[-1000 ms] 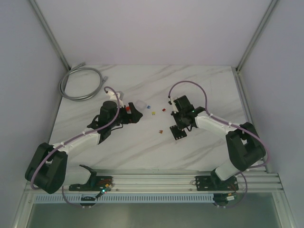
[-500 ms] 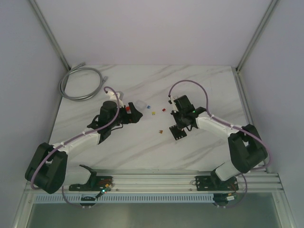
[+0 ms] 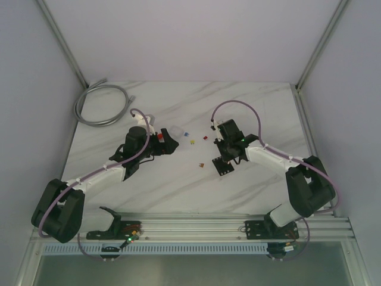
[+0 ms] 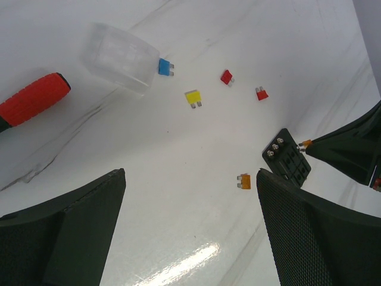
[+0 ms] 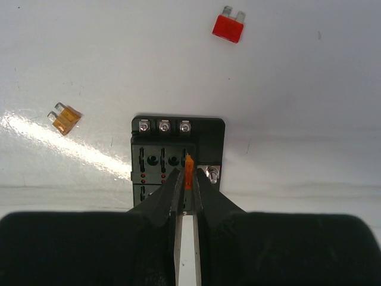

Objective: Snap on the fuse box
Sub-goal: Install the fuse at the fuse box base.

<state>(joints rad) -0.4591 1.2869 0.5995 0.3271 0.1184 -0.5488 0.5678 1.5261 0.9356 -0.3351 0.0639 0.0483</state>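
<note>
The fuse box, a flat black square block with slots and three screws, lies on the white marble table. My right gripper is shut on a small orange fuse, holding it upright over a slot at the box's right side. From above, the right gripper hangs right over the fuse box. My left gripper is wide open above bare table with nothing between its fingers. It also sees the fuse box to its right.
A clear cover and a red tool handle lie by the left gripper. Loose fuses are scattered about: blue, yellow, red, orange. A grey cable coil sits far left.
The right arm has shifted very slightly over the fuse box. The left arm and the loose parts have not moved.
</note>
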